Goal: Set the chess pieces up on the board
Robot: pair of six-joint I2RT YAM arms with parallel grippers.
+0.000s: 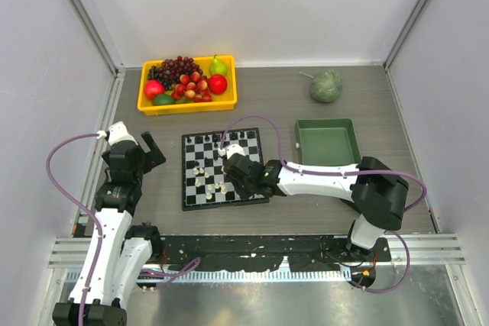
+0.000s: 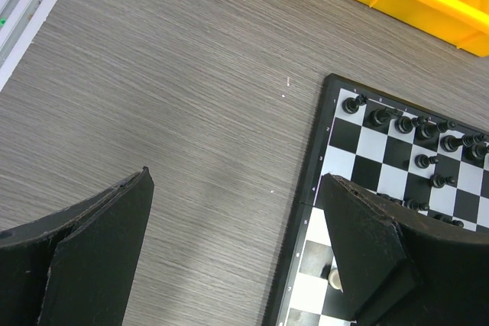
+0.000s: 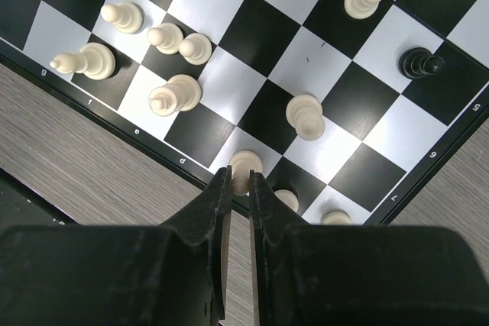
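1. The board (image 1: 191, 198) lies at the middle of the counter (image 1: 267, 97), its dark border square to the near edge.
2. Black chess pieces (image 1: 200, 141) stand mostly along the board's 12 o'clock side; cream chess pieces (image 1: 200, 169) are scattered loosely over the half toward 6 o'clock.
3. The right gripper (image 3: 239, 177) reaches in from 3 o'clock and hangs over the board's near-right part. Its jaws are clenched to a thin slit. The tips sit directly at one cream piece (image 3: 244, 164) on an edge square; I cannot tell whether it is pinched or merely touched.
4. In the right wrist view, other cream pieces stand at 10 and 11 o'clock of that piece, and two black ones toward 2 o'clock.
5. The left gripper (image 1: 145, 150) hovers over bare counter at 9 o'clock of the board, jaws spread wide, grasping nothing.
6. A yellow tray (image 1: 187, 106) of fruit sits at 11 o'clock of the board, a green tray (image 1: 328, 162) at 2 o'clock, and a round green fruit (image 1: 325, 86) beyond it at 1 o'clock.
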